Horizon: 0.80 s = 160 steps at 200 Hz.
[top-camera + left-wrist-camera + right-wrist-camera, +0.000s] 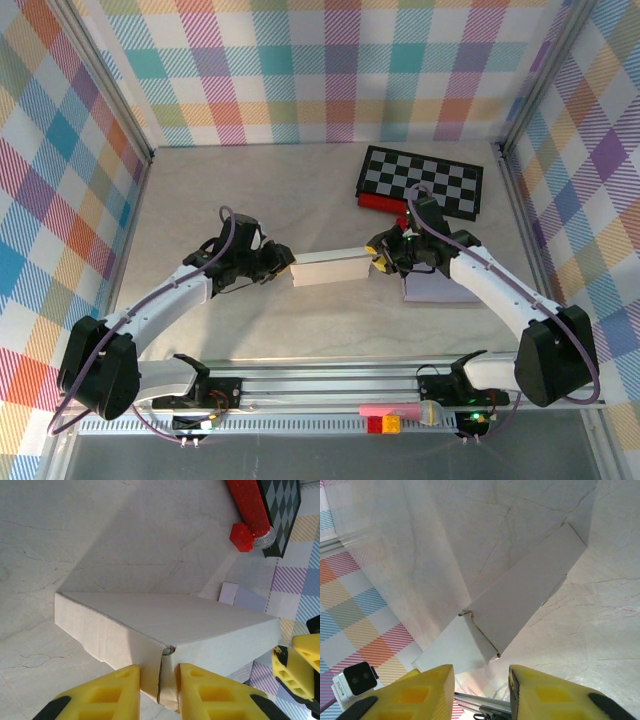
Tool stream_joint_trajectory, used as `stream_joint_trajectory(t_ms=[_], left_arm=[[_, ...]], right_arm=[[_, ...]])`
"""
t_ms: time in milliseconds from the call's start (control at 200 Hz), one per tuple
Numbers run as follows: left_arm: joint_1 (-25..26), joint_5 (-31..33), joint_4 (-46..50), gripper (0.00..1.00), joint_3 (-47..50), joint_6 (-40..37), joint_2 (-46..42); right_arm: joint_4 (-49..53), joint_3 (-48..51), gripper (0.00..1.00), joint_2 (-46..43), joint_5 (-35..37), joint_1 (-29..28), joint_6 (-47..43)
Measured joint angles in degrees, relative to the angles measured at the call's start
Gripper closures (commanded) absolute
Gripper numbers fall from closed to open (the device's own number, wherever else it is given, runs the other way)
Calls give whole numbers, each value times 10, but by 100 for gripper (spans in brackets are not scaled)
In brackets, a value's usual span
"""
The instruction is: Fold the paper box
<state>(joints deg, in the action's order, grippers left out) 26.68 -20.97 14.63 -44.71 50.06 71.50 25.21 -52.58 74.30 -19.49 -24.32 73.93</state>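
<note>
Here, a long white cardboard box (330, 268) lies on marbled table (250, 200).

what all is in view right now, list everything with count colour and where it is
paper box: 1, white, mid-table between the grippers
checkerboard: 1, black and white, far right of the table
textured cylinder: 1, red, along the checkerboard's near edge
toy brick: 1, red, at the cylinder's end
paper sheet: 1, pale, on the table right of the box
pink stick: 1, pink, on the near rail
red block: 1, red, beside the pink stick
yellow block: 1, yellow, next to the red block
table: 1, pale marbled
walls: 3, pastel plaid, around the table
left gripper: 1, yellow fingers, partly open at the box's left end
right gripper: 1, yellow fingers, open at the box's right end
</note>
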Motion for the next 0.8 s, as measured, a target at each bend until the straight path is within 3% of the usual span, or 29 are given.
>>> stream_joint_trajectory(t_ms=[365, 800], left_arm=[[-3, 0, 16, 64, -2, -2, -5], [-30, -32, 29, 73, -2, 16, -18]], right_arm=[[13, 3, 75, 21, 1, 4, -12], [23, -9, 76, 29, -1, 3, -14]])
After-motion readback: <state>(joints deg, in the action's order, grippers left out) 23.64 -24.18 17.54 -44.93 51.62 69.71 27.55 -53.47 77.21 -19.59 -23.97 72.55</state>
